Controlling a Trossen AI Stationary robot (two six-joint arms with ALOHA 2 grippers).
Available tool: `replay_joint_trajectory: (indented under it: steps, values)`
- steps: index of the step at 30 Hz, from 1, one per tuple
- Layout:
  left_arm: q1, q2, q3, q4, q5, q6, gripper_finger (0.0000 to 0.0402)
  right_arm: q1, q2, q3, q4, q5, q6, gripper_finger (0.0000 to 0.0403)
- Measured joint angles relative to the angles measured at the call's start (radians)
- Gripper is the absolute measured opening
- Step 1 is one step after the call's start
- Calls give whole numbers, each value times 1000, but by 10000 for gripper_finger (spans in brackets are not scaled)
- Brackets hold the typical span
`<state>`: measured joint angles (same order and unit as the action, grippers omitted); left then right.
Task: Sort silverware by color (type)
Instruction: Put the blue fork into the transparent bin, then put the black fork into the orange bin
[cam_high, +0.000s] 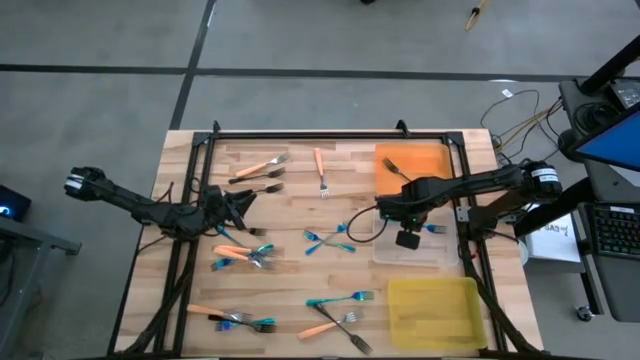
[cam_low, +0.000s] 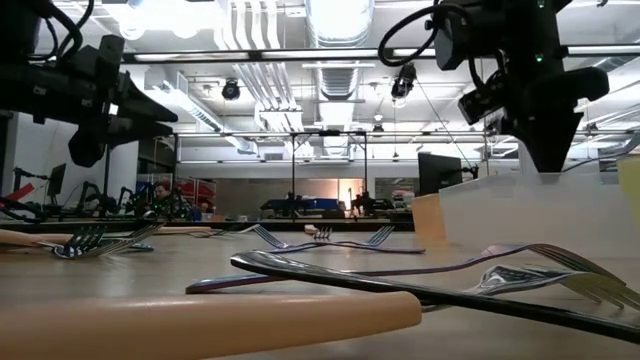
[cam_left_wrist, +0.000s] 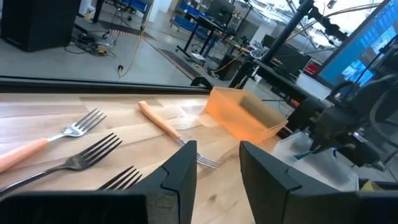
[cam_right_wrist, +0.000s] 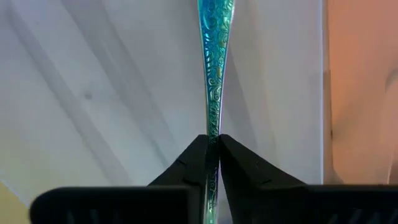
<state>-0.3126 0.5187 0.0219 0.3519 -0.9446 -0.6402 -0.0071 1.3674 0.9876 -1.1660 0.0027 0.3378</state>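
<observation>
Forks with orange, blue or dark handles lie scattered on the wooden table (cam_high: 290, 215). My right gripper (cam_high: 420, 226) (cam_right_wrist: 212, 140) points down into the clear tray (cam_high: 410, 248) (cam_low: 520, 210) and is shut on a blue-handled fork (cam_high: 436, 228). My left gripper (cam_high: 245, 205) (cam_left_wrist: 217, 165) hovers open above the table's left half, touching nothing. An orange-handled fork (cam_left_wrist: 165, 124) and dark forks (cam_left_wrist: 68, 163) lie in front of it. A group of blue forks (cam_high: 330, 240) lies at mid-table. My right gripper pinches the blue fork's patterned handle (cam_right_wrist: 214, 118) between its two fingers, coming from above and pointing down. The handle runs on past the fingertips over the clear tray's floor. Whether the fork rests on the tray, I cannot tell.
An orange tray (cam_high: 410, 165) sits beyond the clear one, and a yellow tray (cam_high: 435, 310) lies nearer the near edge. A black frame (cam_high: 330, 133) runs around the table. More forks lie at the near left (cam_high: 235, 318) and near middle (cam_high: 335, 322).
</observation>
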Motion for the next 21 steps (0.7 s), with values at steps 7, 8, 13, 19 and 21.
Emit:
replay_joint_trajectory:
  steps: [7,8,13,19,21]
  values:
    - [0,36,0,1,0,-64,103,3,0,37,-14,5,-16,83]
    - [0,42,0,1,0,-77,103,6,0,44,-21,4,-16,86]
    - [0,64,0,26,1,-110,103,34,-2,100,-30,0,-26,92]
    - [0,82,0,81,1,-111,103,112,-1,132,96,8,-88,80]
    - [0,88,0,110,1,-110,103,141,5,130,173,15,-95,77]
